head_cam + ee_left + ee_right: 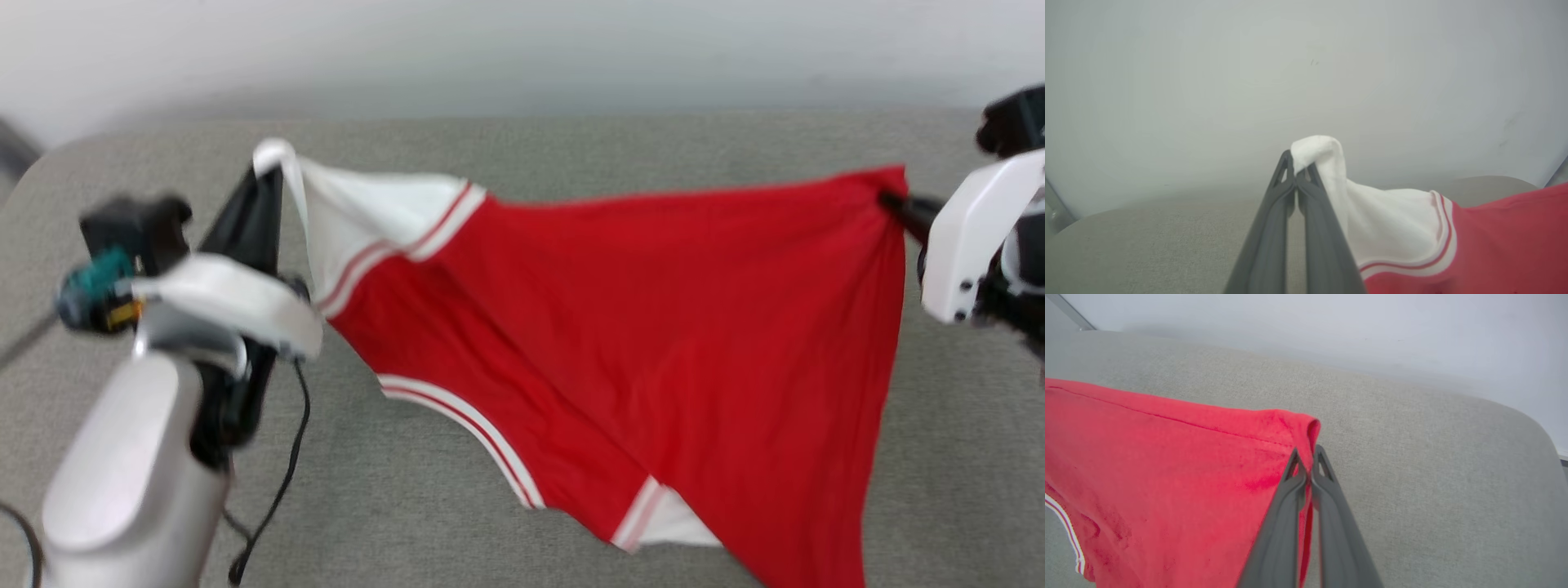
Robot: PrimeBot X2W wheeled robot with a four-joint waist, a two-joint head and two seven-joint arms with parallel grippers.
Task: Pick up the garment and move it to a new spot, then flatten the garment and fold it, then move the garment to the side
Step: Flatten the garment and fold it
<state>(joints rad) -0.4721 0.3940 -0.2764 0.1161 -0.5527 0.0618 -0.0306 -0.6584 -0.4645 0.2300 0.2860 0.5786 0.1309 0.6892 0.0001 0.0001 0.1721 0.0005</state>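
Clamped shut on a white sleeve tip, my left gripper [1295, 170] holds one end of the thin bright red jersey garment [653, 327] with white sleeve panels and red-and-white striped trim. My right gripper [1309, 459] is pinched tight on a red hem corner at the other end. The cloth stretches between them above the flat grey woven-fabric surface [571, 143], top edge taut, the rest sagging toward that surface. Blur in the head view hides whether the lowest folds touch it.
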